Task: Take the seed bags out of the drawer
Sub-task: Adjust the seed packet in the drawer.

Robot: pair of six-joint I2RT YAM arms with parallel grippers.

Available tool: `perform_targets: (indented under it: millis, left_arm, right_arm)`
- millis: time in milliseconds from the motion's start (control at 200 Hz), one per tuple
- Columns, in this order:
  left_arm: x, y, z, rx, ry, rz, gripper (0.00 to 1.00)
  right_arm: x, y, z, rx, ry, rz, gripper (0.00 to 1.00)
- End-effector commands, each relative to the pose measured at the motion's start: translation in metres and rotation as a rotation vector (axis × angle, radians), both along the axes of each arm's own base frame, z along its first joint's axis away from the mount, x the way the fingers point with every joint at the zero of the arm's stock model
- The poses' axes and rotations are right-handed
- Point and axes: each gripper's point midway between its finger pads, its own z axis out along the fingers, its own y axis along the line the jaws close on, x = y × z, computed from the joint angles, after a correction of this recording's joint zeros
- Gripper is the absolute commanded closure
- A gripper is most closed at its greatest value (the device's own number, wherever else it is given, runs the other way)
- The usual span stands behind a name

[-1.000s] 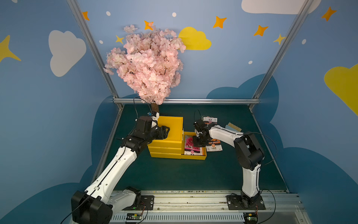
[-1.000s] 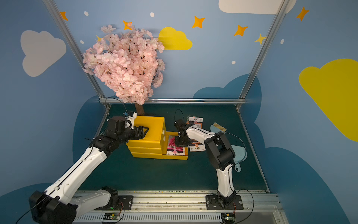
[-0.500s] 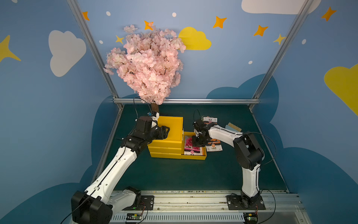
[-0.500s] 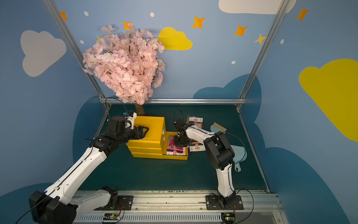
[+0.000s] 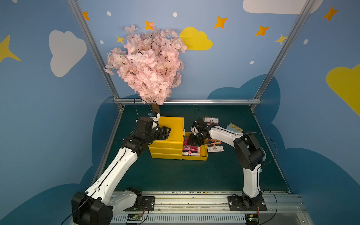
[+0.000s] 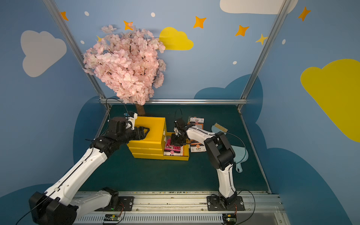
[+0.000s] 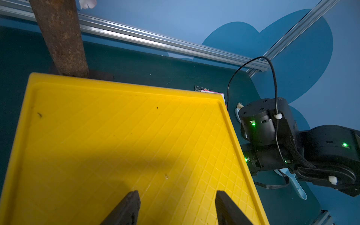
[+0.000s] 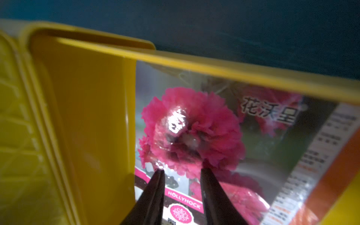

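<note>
**Right gripper point(image 8: 181, 169) on pink seed bag point(image 8: 194, 126) in drawer point(image 8: 214, 68)**

Fingers a narrow gap apart, tips at the flower photo, bag flat underneath, not between them. Left gripper point(image 7: 177, 194) spread wide over yellow cabinet top point(image 7: 116, 136).

The pink seed bag point(image 8: 194, 126) reads "HOLLYHOCK" — plus white Chinese characters, partly blurred.
</note>
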Motion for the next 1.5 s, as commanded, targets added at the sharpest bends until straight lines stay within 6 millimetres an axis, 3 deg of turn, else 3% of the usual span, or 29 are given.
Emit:
perform_targets:
  millis: [0, 180, 370, 651, 1176, 1307, 1492]
  left_arm:
    - [-0.056, 0.016, -0.096, 0.114, 0.404, 0.010, 0.33]
    - [-0.055, 0.016, -0.096, 0.110, 0.403, 0.010, 0.33]
    - [-0.054, 0.014, -0.096, 0.103, 0.404, 0.005, 0.33]
    - [-0.055, 0.015, -0.095, 0.107, 0.400, 0.004, 0.33]
    - [-0.054, 0.014, -0.096, 0.106, 0.401, 0.003, 0.33]
    - [-0.055, 0.015, -0.096, 0.109, 0.401, 0.003, 0.33]
    - [-0.054, 0.015, -0.096, 0.108, 0.402, 0.005, 0.33]
  right_arm:
    - [0.002, -0.003, 0.016, 0.040, -0.021, -0.017, 0.62]
    - [-0.001, -0.030, 0.032, -0.068, -0.082, -0.035, 0.58]
    - [-0.002, -0.052, 0.021, -0.174, -0.088, -0.055, 0.52]
    - [-0.001, -0.047, 0.000, -0.227, -0.061, -0.041, 0.48]
    - [0.002, -0.032, -0.018, -0.203, -0.021, -0.032, 0.49]
    - [0.002, -0.029, -0.019, -0.199, -0.020, -0.029, 0.50]
    - [0.004, -0.025, -0.005, -0.191, -0.059, -0.019, 0.49]
